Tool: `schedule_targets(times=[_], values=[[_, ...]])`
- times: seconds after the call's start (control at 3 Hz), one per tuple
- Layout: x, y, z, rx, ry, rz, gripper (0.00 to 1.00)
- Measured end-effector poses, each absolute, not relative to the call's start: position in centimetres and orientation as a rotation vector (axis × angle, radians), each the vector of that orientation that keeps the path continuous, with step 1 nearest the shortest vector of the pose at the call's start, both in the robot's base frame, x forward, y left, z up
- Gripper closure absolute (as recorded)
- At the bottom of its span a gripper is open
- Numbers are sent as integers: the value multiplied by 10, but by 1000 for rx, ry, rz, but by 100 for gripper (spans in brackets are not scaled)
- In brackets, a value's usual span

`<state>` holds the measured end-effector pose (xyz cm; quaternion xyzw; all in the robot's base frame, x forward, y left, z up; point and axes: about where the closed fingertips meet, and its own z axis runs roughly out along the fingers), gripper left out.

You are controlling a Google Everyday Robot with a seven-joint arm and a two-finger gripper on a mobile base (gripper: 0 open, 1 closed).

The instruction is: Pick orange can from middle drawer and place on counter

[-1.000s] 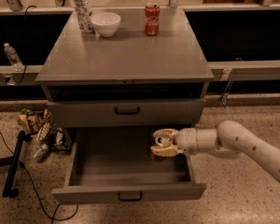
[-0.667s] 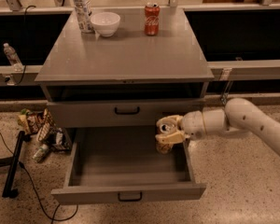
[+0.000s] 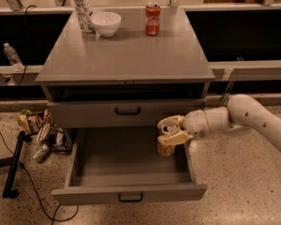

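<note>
- A speckled floor runs around a grey cabinet, with a dark ledge behind it and crumpled wrappers (image 3: 41, 128) lying on the floor at the cabinet's left foot.
- The desk (image 3: 126, 55), the cabinet's flat grey top, carries a red cola can (image 3: 152, 18), a white bowl (image 3: 106, 22) and a clear water bottle (image 3: 83, 6), all along its far edge.
- The upper drawer front (image 3: 84, 114) is closed; below it the middle drawer (image 3: 126, 165) is pulled fully out, its grey floor in view.
- The orange can (image 3: 164, 148) is off the drawer floor, held over the drawer's right rear corner, just below and in front of the closed drawer front above.
- Its long axis is close to upright, leaning slightly; the silver top faces up and a little towards the camera.
- The tool (image 3: 171, 131) reaches in from the right on the white arm (image 3: 253, 118) and is clenched on the orange can.
- One cream finger crosses behind the can's top rim and the other presses across its middle on the right side, so the can's lower half hangs below the tool.
</note>
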<state>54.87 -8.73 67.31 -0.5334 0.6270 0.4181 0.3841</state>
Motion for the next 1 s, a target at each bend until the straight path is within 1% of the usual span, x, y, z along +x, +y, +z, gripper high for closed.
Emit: schedule_targets(times=[0.33,0.67,1.0], values=[[543,-95,716,-1360,1582,977,100],[534,-104,780,-1391,1642,878,100],[534,-108,826,-1390,1689,866,100]])
